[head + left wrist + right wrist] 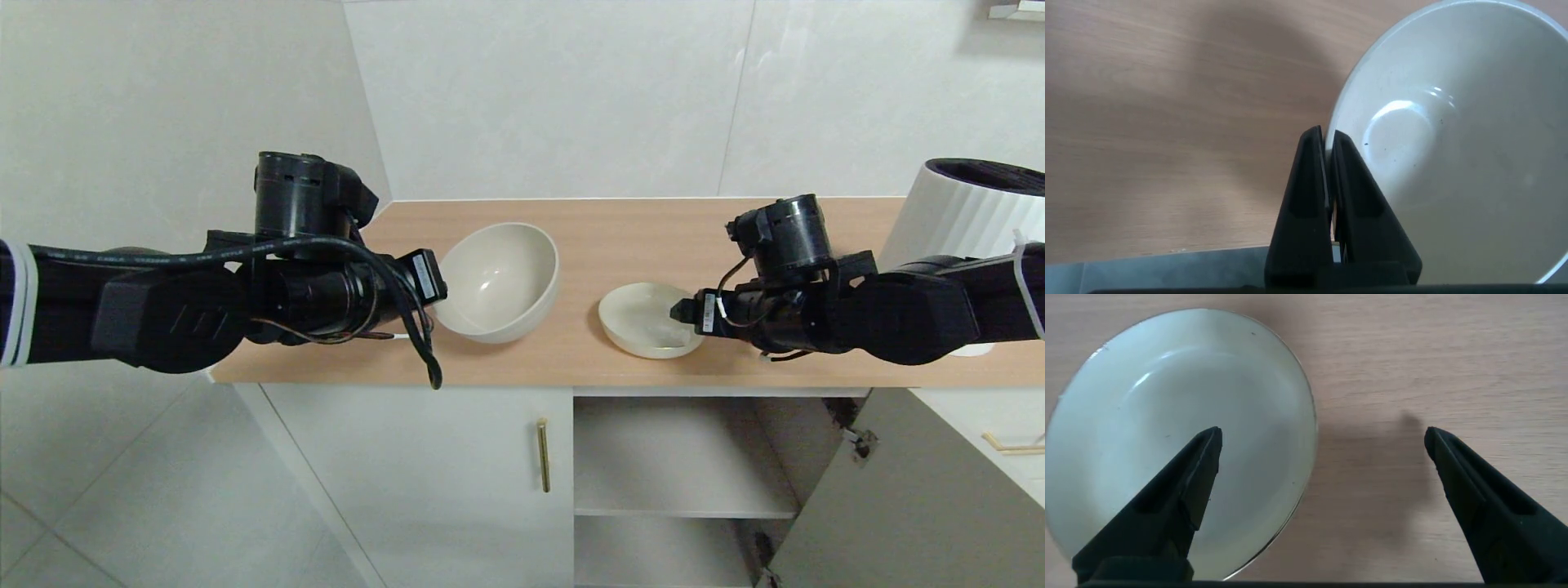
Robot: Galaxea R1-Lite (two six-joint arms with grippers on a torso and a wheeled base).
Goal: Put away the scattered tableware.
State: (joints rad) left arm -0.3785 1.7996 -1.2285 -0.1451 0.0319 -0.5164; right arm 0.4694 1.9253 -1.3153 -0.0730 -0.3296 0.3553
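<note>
Head view: your left arm (163, 314) covers the near-left rim of the bowl (498, 282); the right gripper (684, 314) covers the right edge of the plate (641, 318). Left wrist view cuts the bowl off at two edges. The white ribbed container (963, 212) is clipped at the picture's edge, and the right arm (914, 314) crosses its lower part. The lower cabinet shelf (653, 555) runs off the bottom.

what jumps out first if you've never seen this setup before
On the wooden counter, the left tool is shut on the rim of a tilted cream bowl. Beside it, the right tool hangs open across the edge of a shallow dish. Below the dish, a cupboard stands open, its shelves showing.
</note>
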